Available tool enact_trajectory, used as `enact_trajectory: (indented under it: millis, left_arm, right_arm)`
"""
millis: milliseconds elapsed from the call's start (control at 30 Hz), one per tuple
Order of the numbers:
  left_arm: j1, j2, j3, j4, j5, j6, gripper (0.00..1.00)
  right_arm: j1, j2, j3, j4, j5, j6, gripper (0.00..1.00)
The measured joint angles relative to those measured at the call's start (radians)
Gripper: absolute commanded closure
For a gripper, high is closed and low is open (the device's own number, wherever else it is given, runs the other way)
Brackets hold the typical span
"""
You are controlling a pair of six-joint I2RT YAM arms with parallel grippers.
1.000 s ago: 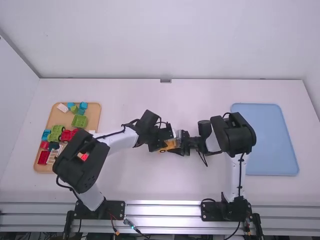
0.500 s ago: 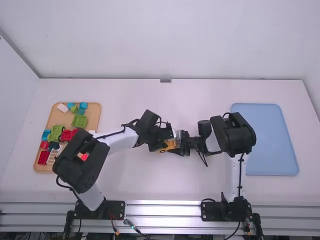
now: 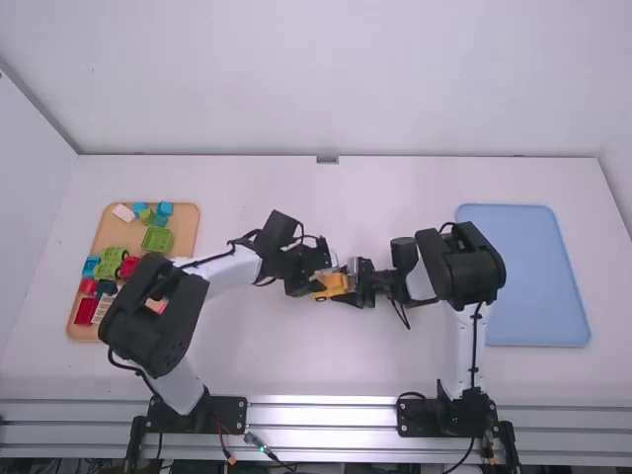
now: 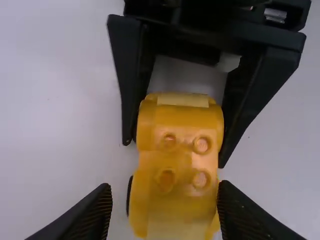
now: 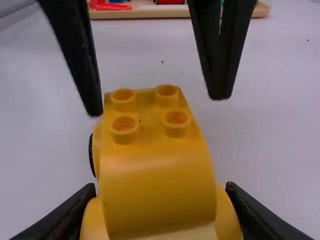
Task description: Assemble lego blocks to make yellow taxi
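Right claw [image 5: 161, 189]: clamped on yellow car [image 5: 156, 167], inward of bench [image 3: 326, 365] near edge; keep steady. Left claw [image 4: 165, 189]: apart; back off straight.

The left white-linked, black-jointed arm [image 3: 229, 273] rises from its base [image 3: 212, 413], bends at its bulky black elbow [image 3: 148, 314] and slants inward. The right white-and-black arm [image 3: 461, 346] runs nearly straight away from its own base, then folds toward the left arm. Their black two-finger grippers face each other near the middle, close together: the left gripper [image 3: 322, 274] stands open, its tapering fingers [image 5: 215, 55] well parted, while the right gripper [image 3: 355, 281] is clamped, its fingers [image 4: 134, 75] roughly parallel and held apart by its grip.
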Motion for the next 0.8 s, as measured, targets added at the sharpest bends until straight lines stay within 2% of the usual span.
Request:
enact_trajectory:
  millis: [133,400,467,500,633,800]
  left_arm:
    - [0.045,0.000,-0.003,-0.007,0.080,0.042,0.42]
    - [0.141,0.000,-0.053,-0.003,0.245,0.120,0.34]
    - [0.175,0.000,-0.062,0.000,0.290,0.145,0.23]
    - [0.205,0.000,-0.070,0.000,0.331,0.166,0.00]
    - [0.315,0.000,-0.101,0.001,0.440,0.206,0.01]
    - [0.386,0.000,-0.114,0.003,0.473,0.222,0.01]
  right_arm:
    - [0.000,0.000,0.000,0.000,0.001,0.000,0.47]
    - [0.000,0.000,0.000,-0.003,-0.001,0.000,0.47]
    - [0.000,0.000,0.000,-0.002,-0.001,0.000,0.47]
    - [0.000,0.000,0.000,0.008,-0.001,0.006,0.47]
    - [0.000,0.001,0.000,0.042,0.014,0.030,0.48]
    - [-0.010,0.004,0.000,0.132,0.017,0.112,0.52]
